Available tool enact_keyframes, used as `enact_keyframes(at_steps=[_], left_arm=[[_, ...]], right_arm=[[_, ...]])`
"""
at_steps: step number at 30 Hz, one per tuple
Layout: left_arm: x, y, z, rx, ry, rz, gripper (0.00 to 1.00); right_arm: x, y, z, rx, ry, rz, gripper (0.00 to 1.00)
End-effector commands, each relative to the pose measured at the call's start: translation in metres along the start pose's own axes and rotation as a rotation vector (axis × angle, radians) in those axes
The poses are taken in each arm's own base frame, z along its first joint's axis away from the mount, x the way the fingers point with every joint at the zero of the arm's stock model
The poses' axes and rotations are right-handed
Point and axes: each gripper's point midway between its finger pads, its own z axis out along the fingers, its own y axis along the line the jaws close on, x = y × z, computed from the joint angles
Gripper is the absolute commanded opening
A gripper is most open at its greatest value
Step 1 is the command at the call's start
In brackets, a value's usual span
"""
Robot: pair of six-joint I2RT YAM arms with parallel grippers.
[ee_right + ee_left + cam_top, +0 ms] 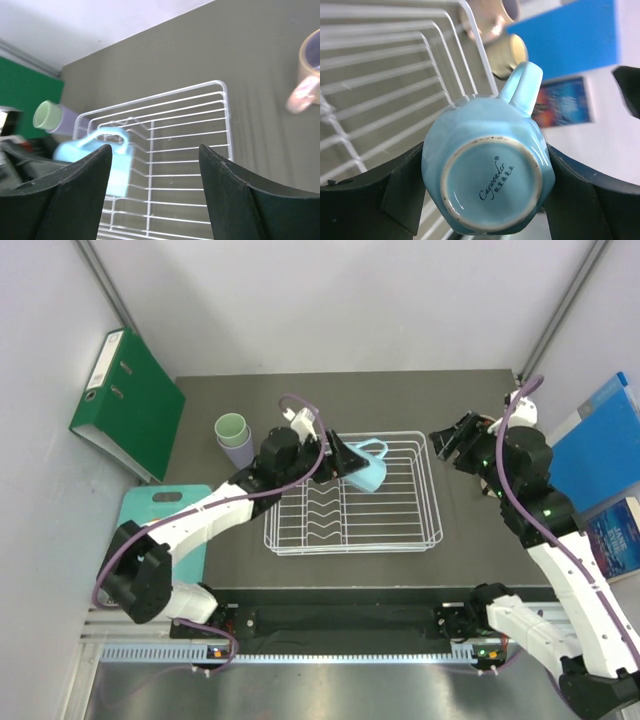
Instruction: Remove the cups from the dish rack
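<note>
Surface: dark grey surface [470, 400] inside white walls, with a green binder [130, 405] leaning at the far left and a teal board [165, 510] near the left arm.
Rack: you are working over the white wire rack [400, 535], sitting mid-surface; its floor looks bare.
Blue cup: the blue cup [368, 468] is tilted over the rack's far side, near the middle, handle toward the far side; in the left wrist view its base is facing the camera.
Left fingers: your left gripper [338, 457] is bracketing the blue cup, one finger on each side of its body, seemingly gripping it; contact looks close but I cannot be sure it is firm.
Right fingers: your right gripper [155, 190] is standing open with nothing in it, hovering right of the rack.
Other cups: green cup [232, 427] stacked in a lavender cup [238, 452] left of the rack; a pink cup [311, 70] is showing in the right wrist view.
Advice: be squeezing evenly on the body, not the handle, and be holding the cup up over the rack for the right gripper to take.
</note>
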Motion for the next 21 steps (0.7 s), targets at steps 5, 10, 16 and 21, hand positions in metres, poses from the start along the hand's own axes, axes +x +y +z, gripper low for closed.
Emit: enact_keyframes(at_steps=[5,10,16,21], left_arm=[[-0.034,-0.125,-0.064,0.754,-0.076,-0.137,0.0],[-0.035,-0.133,-0.07,0.852,-0.048,-0.211,0.0],[-0.036,-0.126,-0.06,0.805,-0.061,-0.203,0.0],[-0.033,-0.123,-0.054,0.798,-0.034,-0.209,0.0]], right_arm=[[0.028,0.066,0.0,-0.384,0.108,0.102,0.66],[0.033,0.078,-0.007,-0.486,0.106,0.179,0.61],[0.034,0.093,-0.017,-0.6,0.103,0.227,0.6],[0.028,0.102,-0.02,-0.65,0.088,0.236,0.59]])
